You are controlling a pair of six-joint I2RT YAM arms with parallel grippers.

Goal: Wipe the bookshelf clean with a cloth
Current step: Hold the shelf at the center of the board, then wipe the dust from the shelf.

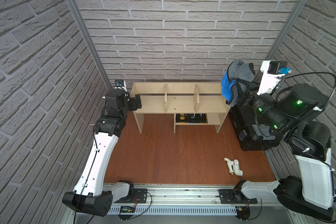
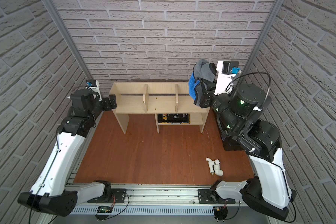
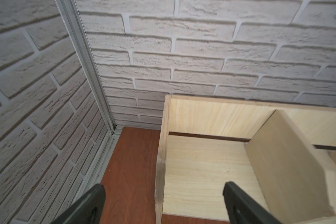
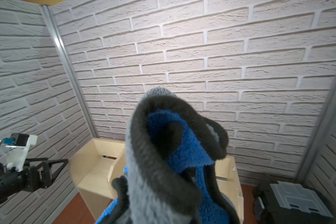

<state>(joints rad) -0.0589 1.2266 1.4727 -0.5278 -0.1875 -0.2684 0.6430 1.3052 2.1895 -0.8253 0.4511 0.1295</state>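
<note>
Cloth (image 4: 159, 174) smothers the right wrist view, grey face out and blue inside. It is bunched in the right gripper (image 1: 239, 81), whose jaws are closed on it up in the air, with loose folds hanging below. Under and just beside that gripper is one end of the bookshelf (image 1: 153, 105). The other end is straddled by the left gripper (image 3: 163, 189), spread wide and holding nothing, one finger outside the end panel and one over the end compartment. Any sideways drift there would probably knock the panel and skid what looks like a light shelf, and a wiping push with nothing bracing it could do the same. A black toolbox (image 1: 256, 139) sits beneath the right arm, where the elbow might strike it on the way down. Lowered as a lump, the cloth may catch on a divider or ride over the small dark specks (image 1: 175, 98) in the middle compartment, and with that wrist view blocked, contact would be hard to judge.
</note>
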